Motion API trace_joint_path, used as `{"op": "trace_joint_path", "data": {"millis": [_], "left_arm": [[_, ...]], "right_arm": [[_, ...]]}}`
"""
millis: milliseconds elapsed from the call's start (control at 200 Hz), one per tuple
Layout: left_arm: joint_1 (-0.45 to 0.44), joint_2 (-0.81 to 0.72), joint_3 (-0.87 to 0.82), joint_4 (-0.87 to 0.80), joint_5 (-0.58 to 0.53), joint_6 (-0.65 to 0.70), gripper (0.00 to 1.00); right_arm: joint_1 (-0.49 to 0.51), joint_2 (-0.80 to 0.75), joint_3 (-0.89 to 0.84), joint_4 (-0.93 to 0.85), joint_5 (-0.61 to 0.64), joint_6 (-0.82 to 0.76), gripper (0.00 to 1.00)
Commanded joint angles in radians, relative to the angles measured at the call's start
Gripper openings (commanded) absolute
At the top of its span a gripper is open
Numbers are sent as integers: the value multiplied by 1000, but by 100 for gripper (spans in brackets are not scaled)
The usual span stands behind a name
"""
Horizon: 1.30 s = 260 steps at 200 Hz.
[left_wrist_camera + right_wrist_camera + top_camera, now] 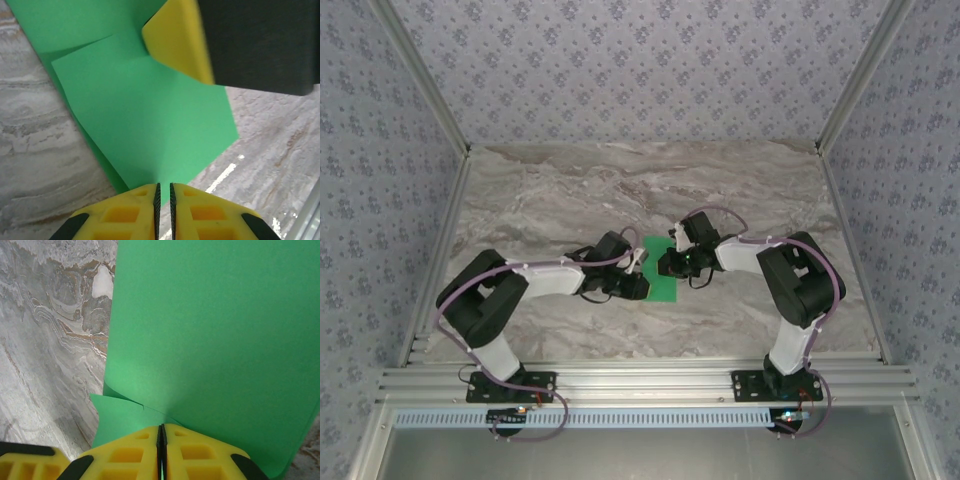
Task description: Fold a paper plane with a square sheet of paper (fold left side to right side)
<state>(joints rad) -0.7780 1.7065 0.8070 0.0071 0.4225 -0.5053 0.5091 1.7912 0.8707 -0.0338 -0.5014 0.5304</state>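
"Which step does this look like?"

"Likely the left-to-right fold, midway. The thin, bright green square sheet of paper (660, 275) sits at the middle of the grey-veined marble desk (570, 200), with one smooth flap overlapping another."

"And the hands?"

"The left hand (164, 186) is closed to a hairline on the sheet's edge. The right hand (161, 427) is pinched nearly shut on it."

"Next?"

"Probably carrying the flap across, matching edges, then pressing a sharp crease. Limp paper may slide on the polished desk."
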Motion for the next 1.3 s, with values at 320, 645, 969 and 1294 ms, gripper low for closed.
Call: {"op": "trace_joint_path", "data": {"millis": [320, 645, 969, 1294], "left_arm": [[-67, 68, 25, -71, -148, 13, 14], [-78, 53, 17, -107, -212, 1, 14], [-88, 59, 24, -119, -228, 1, 14], [-88, 66, 26, -134, -242, 2, 13]], "right_arm": [[3, -183, -60, -31, 4, 15, 10], [76, -156, -136, 80, -37, 91, 9], [100, -91, -114, 103, -26, 118, 9], [84, -43, -88, -16, 65, 39, 9]]}}
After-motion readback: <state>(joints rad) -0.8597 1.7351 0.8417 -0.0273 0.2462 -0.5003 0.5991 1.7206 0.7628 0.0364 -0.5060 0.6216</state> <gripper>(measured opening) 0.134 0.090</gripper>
